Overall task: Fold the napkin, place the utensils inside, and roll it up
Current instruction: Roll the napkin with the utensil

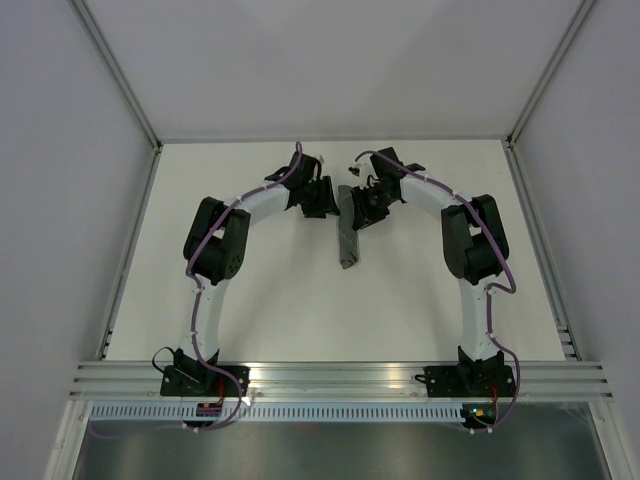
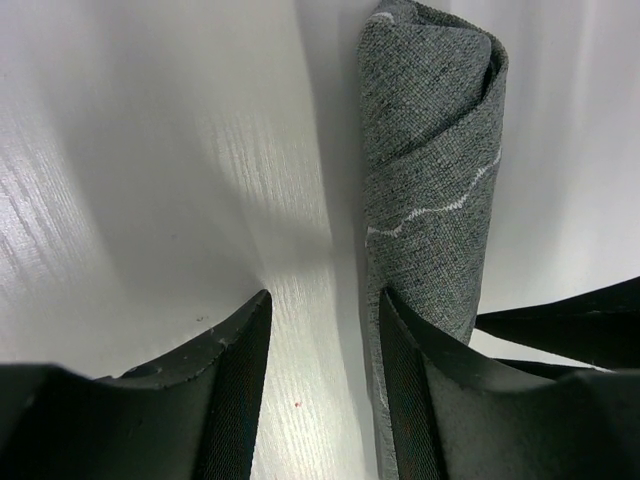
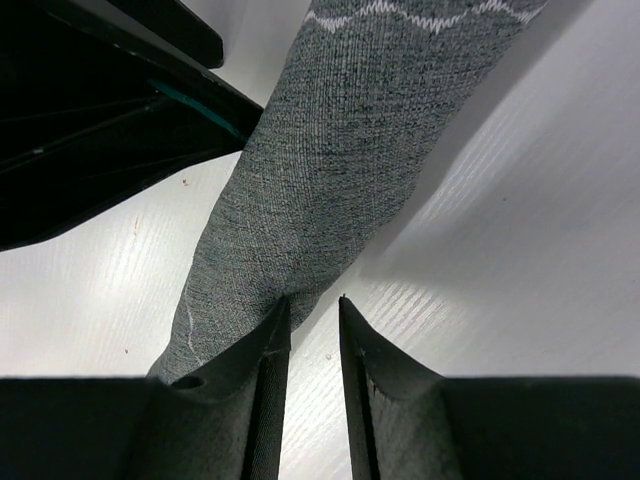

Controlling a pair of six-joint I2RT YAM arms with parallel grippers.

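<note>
The napkin (image 1: pixel 347 236) lies on the table as a tight dark grey roll, its pale stitched hem line showing on the outside. It also shows in the left wrist view (image 2: pixel 430 150) and in the right wrist view (image 3: pixel 330 170). The fork is hidden. My left gripper (image 1: pixel 324 200) is open just left of the roll's far part. Only bare table lies between its fingers (image 2: pixel 320 335), and its right finger (image 2: pixel 410 380) rests against the roll. My right gripper (image 1: pixel 366 205) stands just right of the roll with its jaws a little apart and empty (image 3: pixel 313 310). Its left finger (image 3: pixel 265 350) touches the roll's edge.
The white table (image 1: pixel 270 290) is bounded by grey walls and a metal rail (image 1: pixel 340 375) at the near edge. The two grippers stand close together on either side of the roll. The left gripper's black body (image 3: pixel 90 110) fills the upper left of the right wrist view.
</note>
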